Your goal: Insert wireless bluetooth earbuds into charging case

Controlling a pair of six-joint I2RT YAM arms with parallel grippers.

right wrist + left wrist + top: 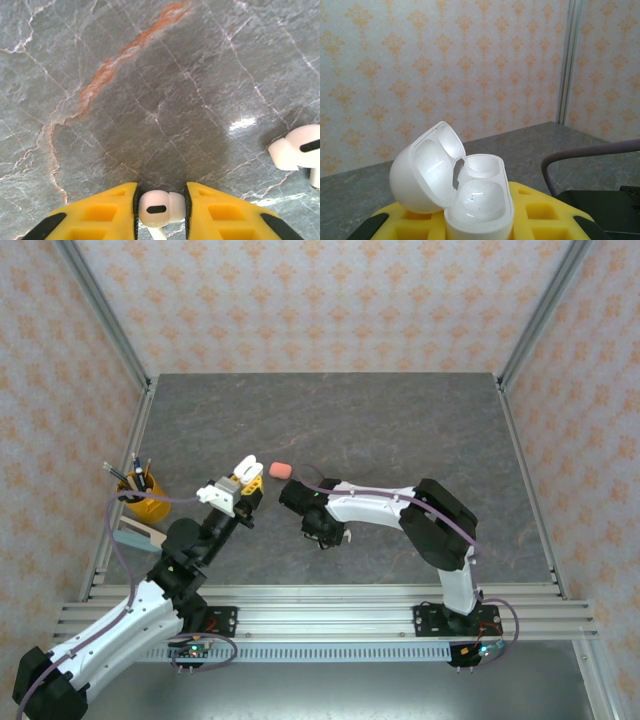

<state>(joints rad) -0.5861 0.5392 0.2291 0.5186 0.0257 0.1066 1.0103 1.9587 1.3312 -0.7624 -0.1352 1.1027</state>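
Grey marbled table (400, 430) is lying under both your arms in the overhead view. Your left gripper (243, 484) is reaching up and to the right from its base, and it is clamping a white charging case (244, 468) with the lid standing open. Just right of it, a small pink piece (281, 471) is resting on the table, too small to tell more. Your right gripper (325, 538) is pointing down at the table near the middle, close to the left one; from here you cannot tell what it is holding. At the left edge a yellow cup (145, 507) of pens is standing, with a teal and tan block (138, 535) lying just in front of it.

In the left wrist view, your left gripper (477, 225) is gripping the charging case (480, 200) by its lower body between yellow fingers (540, 212). The lid (422, 175) is tipping back to the left, and the two hollows inside are facing the camera. A grey cable (585, 155) is arching at the right.

In the right wrist view, your right gripper (160, 197) is pinching a white earbud (159, 207) by its head, the yellow fingers (100, 215) sitting narrow around it and the stem pointing back toward the camera. You cannot tell whether it is touching the table (150, 100). A second white earbud (300, 147) is lying on the table at the right, apart from the fingers.
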